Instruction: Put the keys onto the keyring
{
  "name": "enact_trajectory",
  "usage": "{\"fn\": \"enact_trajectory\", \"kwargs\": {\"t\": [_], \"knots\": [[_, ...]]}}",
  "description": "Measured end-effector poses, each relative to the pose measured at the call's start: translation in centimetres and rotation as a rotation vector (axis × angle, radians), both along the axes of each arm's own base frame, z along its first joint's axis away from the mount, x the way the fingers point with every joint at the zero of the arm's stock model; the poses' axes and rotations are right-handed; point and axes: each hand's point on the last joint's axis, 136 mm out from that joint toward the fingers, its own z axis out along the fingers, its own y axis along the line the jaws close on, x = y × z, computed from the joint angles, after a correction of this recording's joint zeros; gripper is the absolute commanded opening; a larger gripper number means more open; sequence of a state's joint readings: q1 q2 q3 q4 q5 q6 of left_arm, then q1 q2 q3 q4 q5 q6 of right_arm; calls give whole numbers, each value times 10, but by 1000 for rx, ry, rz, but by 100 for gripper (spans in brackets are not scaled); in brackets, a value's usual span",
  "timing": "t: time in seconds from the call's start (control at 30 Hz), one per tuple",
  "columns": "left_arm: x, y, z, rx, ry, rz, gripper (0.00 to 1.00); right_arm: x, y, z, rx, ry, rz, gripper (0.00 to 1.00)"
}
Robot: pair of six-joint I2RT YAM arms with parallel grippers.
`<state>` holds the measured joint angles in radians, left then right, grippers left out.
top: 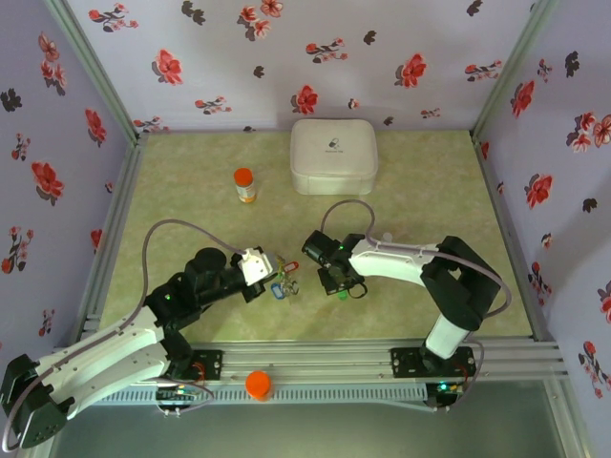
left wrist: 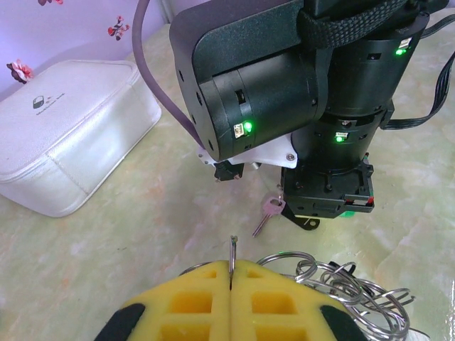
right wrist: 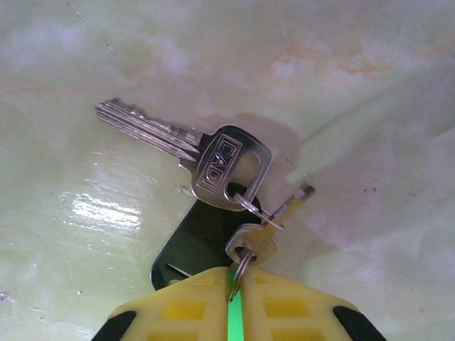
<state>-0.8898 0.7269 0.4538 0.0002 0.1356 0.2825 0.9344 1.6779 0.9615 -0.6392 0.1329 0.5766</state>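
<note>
Eyes on the silver metal keys [right wrist: 213, 160]: the bigger one lies flat on the pale green marbled bench [right wrist: 355, 85], blade pointing up and left, stamped lettering showing on its head. A small split ring links it to a smaller key [right wrist: 250, 241], and a flat black plastic tag [right wrist: 186, 245] sits underneath the pair. The right end effector [right wrist: 234, 273] has its yellow pads [right wrist: 192, 298] drawn in almost together, pinching that bunch at the small key's ring, a sliver of green showing between them. Just beside it, the left end effector [left wrist: 232, 266] is pressed shut, its pads clamped on the thin grey wire keyring [left wrist: 232, 247], whose end pokes up between them while silvery loops [left wrist: 348, 291] spill off to one side. From above, both end effectors meet near the middle of the bench, the right one low to the surface and the left one raised well above it, with little red and blue tags [top: 284, 284] hanging between them. Farther back, a white zipped pouch case [top: 333, 156] rests by the floral wall, and an orange-capped bottle [top: 245, 184] stands upright to its left, well apart from the action.
</note>
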Motion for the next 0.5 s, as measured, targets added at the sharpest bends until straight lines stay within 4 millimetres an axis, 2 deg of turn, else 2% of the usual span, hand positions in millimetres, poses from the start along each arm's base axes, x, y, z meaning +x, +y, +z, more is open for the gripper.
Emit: {"fn": "enact_trajectory", "kwargs": {"t": [0.23,0.37,0.5], "knots": [[-1,-1,0,-1,2,-6,0,4,-2,5,-17,-19,1,0],[-1,-1,0,-1,1,-6,0,6,-2,11,-8,-40,6,0],[-1,-1,0,-1,1,-6,0,9,5,30,53,-83,41,0]]}}
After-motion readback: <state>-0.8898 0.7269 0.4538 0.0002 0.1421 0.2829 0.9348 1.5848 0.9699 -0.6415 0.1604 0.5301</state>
